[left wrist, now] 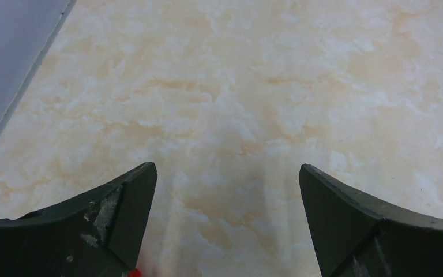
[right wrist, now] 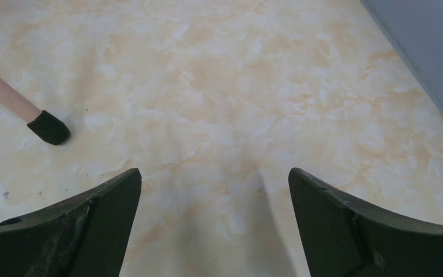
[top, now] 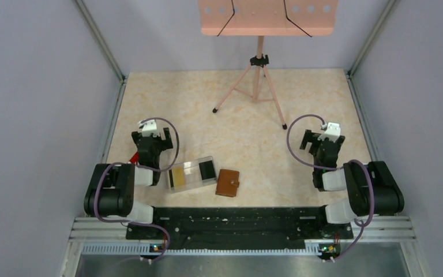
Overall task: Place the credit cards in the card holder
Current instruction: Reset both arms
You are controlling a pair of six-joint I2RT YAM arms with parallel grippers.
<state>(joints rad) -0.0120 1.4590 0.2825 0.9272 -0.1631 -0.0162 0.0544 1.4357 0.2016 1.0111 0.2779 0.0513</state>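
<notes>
- Credit cards, one flat yellow-gold rectangle and one black, lie in a clear rectangular plastic tray; only the top view shows them.
- Small brown leather wallet lies closed just right of the tray, also seen only from above.
- Left gripper: fingers spread wide, holding nothing, over bare marbled tabletop.
- Right gripper: likewise released; its wrist view shows a black-capped pink tripod foot.

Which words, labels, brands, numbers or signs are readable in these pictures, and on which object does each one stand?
No text can be read in any view.
The yellow card and the black card in the clear tray: too small to show any print.
The card holder: no readable mark.
Both wrist views: no writing.
</notes>
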